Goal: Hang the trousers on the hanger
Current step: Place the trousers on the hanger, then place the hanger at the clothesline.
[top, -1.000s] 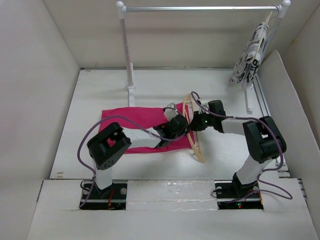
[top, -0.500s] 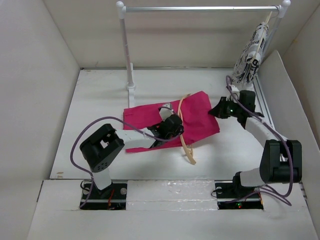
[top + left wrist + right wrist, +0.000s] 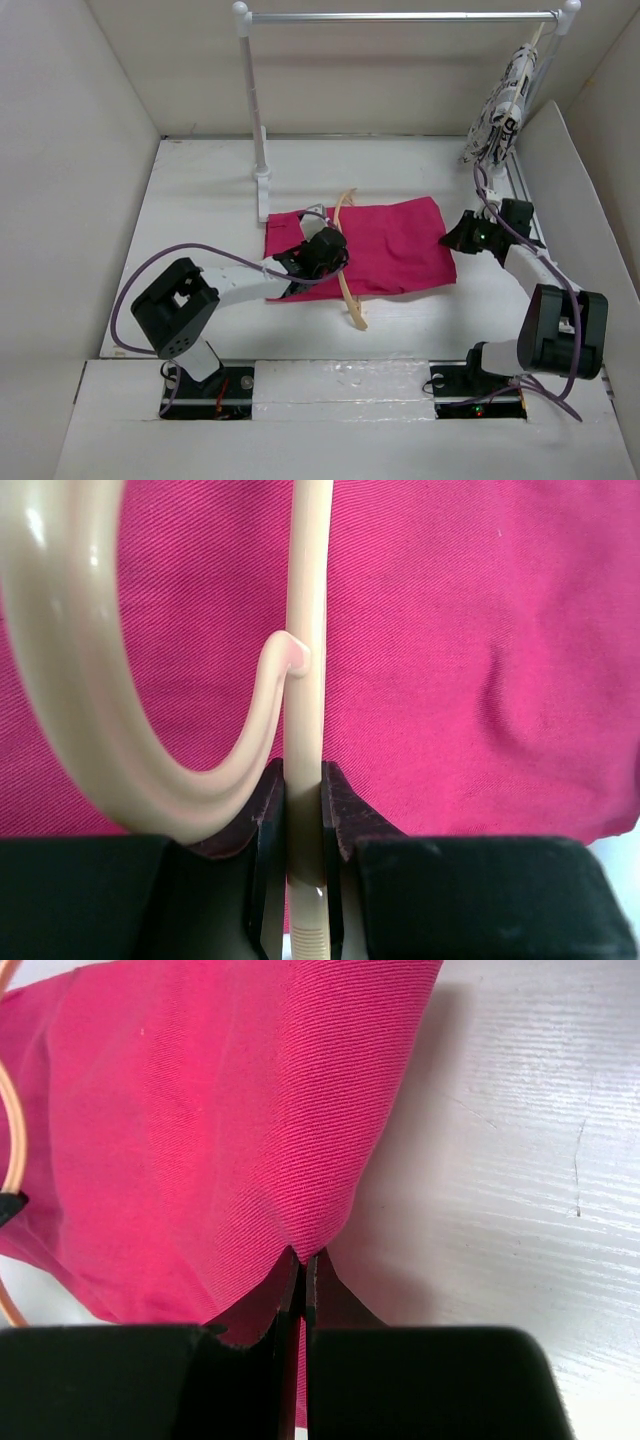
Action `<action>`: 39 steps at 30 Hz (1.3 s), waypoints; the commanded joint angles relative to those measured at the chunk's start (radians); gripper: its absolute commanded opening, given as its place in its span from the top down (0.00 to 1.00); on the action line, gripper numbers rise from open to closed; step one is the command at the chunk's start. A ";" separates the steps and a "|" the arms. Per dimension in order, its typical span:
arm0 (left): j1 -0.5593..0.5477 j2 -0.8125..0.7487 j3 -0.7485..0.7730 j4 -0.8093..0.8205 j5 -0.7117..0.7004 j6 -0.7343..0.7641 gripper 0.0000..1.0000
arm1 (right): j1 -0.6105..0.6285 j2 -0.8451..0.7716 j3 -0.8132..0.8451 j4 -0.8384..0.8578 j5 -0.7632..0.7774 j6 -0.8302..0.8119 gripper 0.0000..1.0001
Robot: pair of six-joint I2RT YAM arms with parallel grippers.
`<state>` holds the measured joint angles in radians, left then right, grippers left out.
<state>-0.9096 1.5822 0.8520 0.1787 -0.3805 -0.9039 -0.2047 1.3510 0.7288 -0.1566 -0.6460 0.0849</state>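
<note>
The magenta-pink trousers [image 3: 385,250] lie folded across the middle of the table, threaded through the tan wooden hanger [image 3: 343,265]. My left gripper [image 3: 322,250] is shut on the hanger's straight bar [image 3: 305,680], with the curved bow [image 3: 90,700] to its left over the cloth [image 3: 470,630]. My right gripper [image 3: 457,238] is shut on the right edge of the trousers [image 3: 200,1130], pinching a fold of cloth just above the white table [image 3: 520,1160]. A thin stretch of hanger shows at the left edge of the right wrist view [image 3: 10,1130].
A white metal rail [image 3: 400,17] with posts stands at the back. A black-and-white patterned garment [image 3: 503,105] hangs at its right end. White walls enclose the table on three sides.
My right gripper has pulled the trousers to the right through the hanger. My left gripper and the hanger have shifted left, and the cloth now lies flatter.
</note>
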 commanded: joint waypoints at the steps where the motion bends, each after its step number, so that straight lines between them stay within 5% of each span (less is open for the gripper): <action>1: 0.008 -0.050 0.010 0.007 -0.035 0.043 1.00 | -0.009 0.010 -0.011 0.063 -0.017 -0.011 1.00; 6: -0.047 -0.030 0.107 -0.030 -0.072 0.074 1.00 | 0.002 0.016 -0.029 0.055 0.003 -0.025 0.97; 11: -0.067 -0.062 0.196 -0.039 -0.083 0.114 1.00 | 0.040 -0.042 0.027 -0.122 -0.007 -0.134 0.47; 14: -0.077 -0.083 0.231 -0.039 -0.078 0.122 1.00 | 0.130 -0.211 0.072 -0.202 -0.007 -0.123 0.37; 19: -0.086 -0.139 0.254 -0.008 -0.084 0.123 1.00 | 0.402 -0.413 0.040 -0.082 -0.059 0.086 0.32; 23: -0.109 -0.156 0.335 -0.027 -0.106 0.166 1.00 | 0.611 -0.472 -0.025 0.280 -0.046 0.369 0.30; 25: -0.109 -0.163 0.410 -0.036 -0.100 0.201 1.00 | 0.654 -0.458 0.091 0.194 -0.002 0.337 0.29; 29: -0.109 -0.159 0.629 -0.146 -0.095 0.270 1.00 | 0.651 -0.446 0.438 -0.406 0.401 0.112 0.28; 34: -0.091 -0.157 0.712 -0.214 -0.031 0.273 1.00 | 0.590 -0.472 0.456 -0.264 0.148 0.166 0.26; 39: -0.091 -0.111 0.853 -0.277 -0.005 0.281 1.00 | 0.721 -0.443 0.406 -0.068 0.144 0.312 0.26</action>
<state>-1.0012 1.5051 1.5818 -0.1814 -0.4007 -0.6350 0.4618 0.8696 1.1595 -0.3397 -0.4675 0.3126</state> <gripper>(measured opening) 0.098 0.741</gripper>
